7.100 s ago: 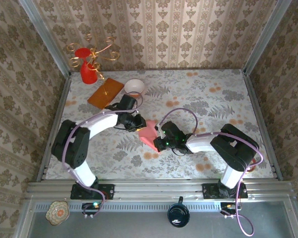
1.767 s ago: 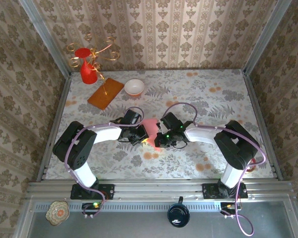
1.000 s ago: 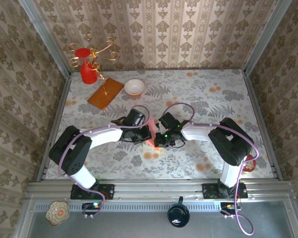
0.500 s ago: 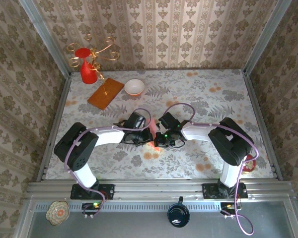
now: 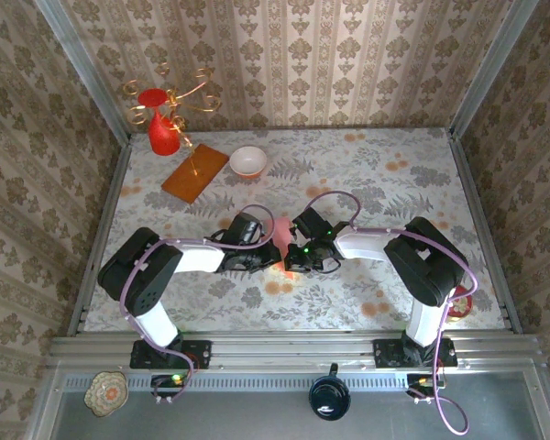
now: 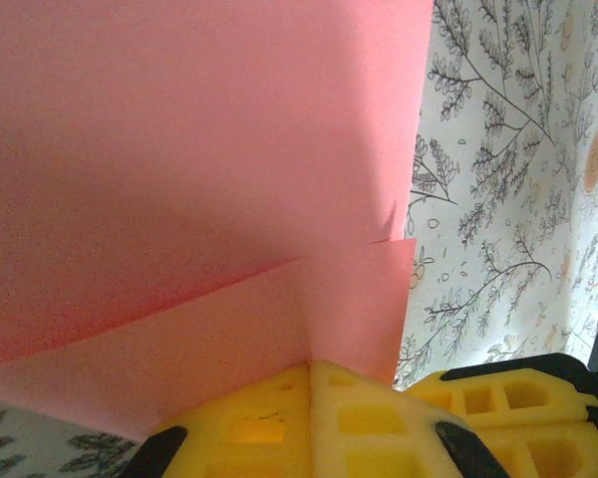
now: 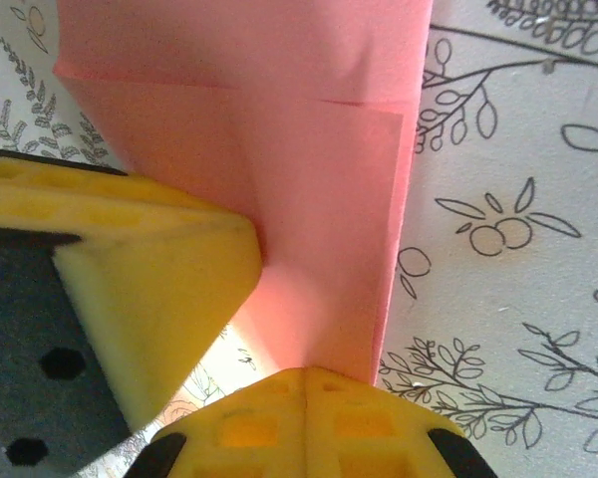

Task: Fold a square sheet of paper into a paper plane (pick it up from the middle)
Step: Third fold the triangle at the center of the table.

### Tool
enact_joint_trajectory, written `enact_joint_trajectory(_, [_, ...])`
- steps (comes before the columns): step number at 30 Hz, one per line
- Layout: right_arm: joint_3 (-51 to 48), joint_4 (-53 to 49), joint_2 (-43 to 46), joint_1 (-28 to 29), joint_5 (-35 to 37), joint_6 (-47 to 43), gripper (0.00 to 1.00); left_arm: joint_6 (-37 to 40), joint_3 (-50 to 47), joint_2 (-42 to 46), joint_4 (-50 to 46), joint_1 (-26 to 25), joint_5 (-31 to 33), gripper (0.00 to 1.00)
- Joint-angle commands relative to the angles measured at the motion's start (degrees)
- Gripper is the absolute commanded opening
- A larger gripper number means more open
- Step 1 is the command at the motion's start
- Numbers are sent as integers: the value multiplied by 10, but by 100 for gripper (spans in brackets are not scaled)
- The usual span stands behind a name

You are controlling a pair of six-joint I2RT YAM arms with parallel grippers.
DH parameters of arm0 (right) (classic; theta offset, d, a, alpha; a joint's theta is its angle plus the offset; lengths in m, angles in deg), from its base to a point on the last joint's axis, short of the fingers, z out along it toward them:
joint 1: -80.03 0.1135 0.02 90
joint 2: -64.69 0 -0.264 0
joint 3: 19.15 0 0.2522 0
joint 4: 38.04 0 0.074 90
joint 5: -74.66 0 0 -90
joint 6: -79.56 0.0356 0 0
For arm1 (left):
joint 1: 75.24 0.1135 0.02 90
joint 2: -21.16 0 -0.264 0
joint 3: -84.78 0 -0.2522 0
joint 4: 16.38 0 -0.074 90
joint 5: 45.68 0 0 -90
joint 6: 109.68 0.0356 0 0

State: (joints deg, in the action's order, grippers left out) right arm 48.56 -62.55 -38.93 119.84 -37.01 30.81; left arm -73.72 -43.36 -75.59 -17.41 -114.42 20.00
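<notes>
The square sheet of paper (image 5: 280,236) is pink, folded into overlapping layers, and lying flat at the table's middle between both grippers. My left gripper (image 5: 267,257) is shut on its lower edge; in the left wrist view the yellow fingertips (image 6: 311,363) meet where the paper (image 6: 199,149) runs in. My right gripper (image 5: 291,258) pinches the same edge right beside it, its tips (image 7: 309,373) shut on the paper (image 7: 319,199). The left gripper's yellow finger (image 7: 149,289) touches the sheet just to the left. A paper plane is out of view.
An orange-brown wooden board (image 5: 194,172), a white bowl (image 5: 248,161) and a red vase (image 5: 162,134) with gold curls stand at the far left. Patterned walls close the table on three sides. A dark mug (image 5: 330,397) sits below the near rail.
My left gripper has slid a little toward the near edge, closer to the right one, and the paper shows narrower from above. The right arm has hardly moved.
</notes>
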Motion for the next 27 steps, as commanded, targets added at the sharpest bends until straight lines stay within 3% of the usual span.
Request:
enact_joint_trajectory(1, [-38, -115, -52, 3, 92, 12, 1, 33, -24, -6, -36, 44, 33, 8])
enact_joint_trajectory(9, [-44, -120, -53, 3, 100, 23, 1, 88, -32, -6, -32, 163, 2, 8])
enact_joint_trajectory(13, [-39, -115, -45, 3, 96, 24, 1, 110, -13, 13, -67, 196, 0, 8])
enact_joint_trajectory(22, [-8, 22, 37, 1, 7, 26, 18, 87, -3, 125, -135, 176, 4, 10])
enact_joint_trajectory(27, [-8, 80, 68, 0, -2, 24, 32, 23, -33, 158, -105, 135, -1, 21])
